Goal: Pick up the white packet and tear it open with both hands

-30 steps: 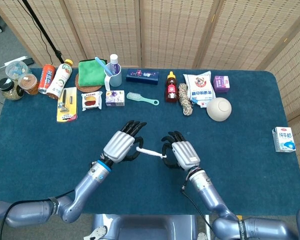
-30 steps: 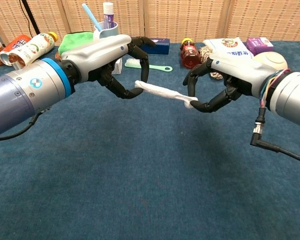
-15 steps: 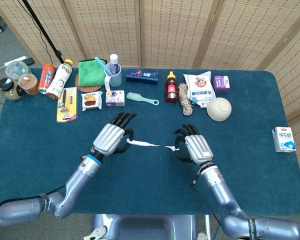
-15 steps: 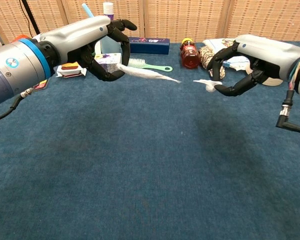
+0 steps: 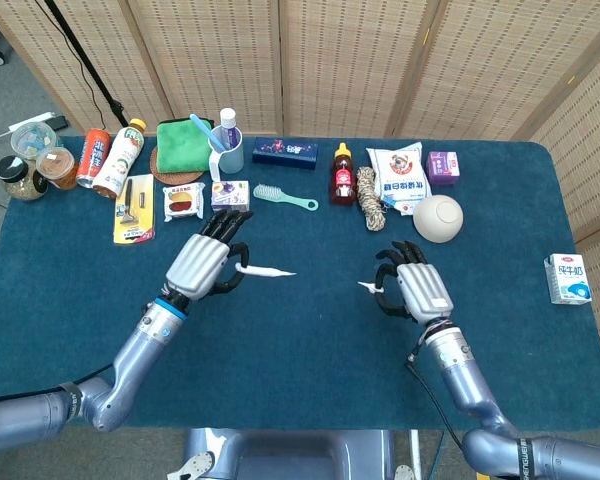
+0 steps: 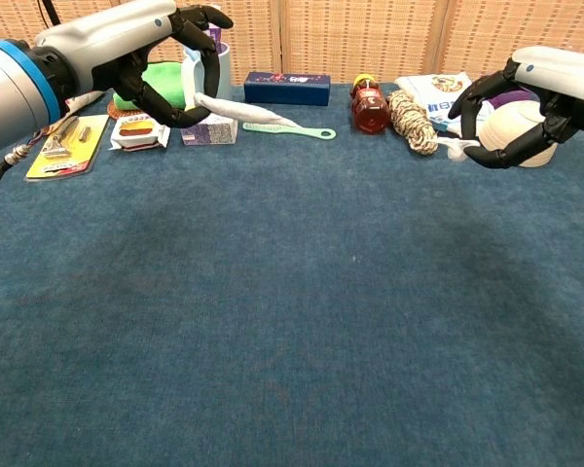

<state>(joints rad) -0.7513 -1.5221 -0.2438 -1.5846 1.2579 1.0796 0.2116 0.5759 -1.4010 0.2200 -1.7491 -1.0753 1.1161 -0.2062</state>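
Since a second ago the two hands had pulled well apart and the white packet [image 5: 265,270] had torn in two. The left hand [image 5: 202,266], at about 9 o'clock on the blue table [image 5: 300,370], pinched the long piece, which pointed toward 3 o'clock above the cloth. The right hand [image 5: 417,291], at 3 o'clock, pinched the small torn-off scrap [image 5: 369,288]. Farther back, toward 12 o'clock, lay the teal brush [image 5: 285,197], the red sauce bottle [image 5: 342,175] and the white bowl [image 5: 438,218].
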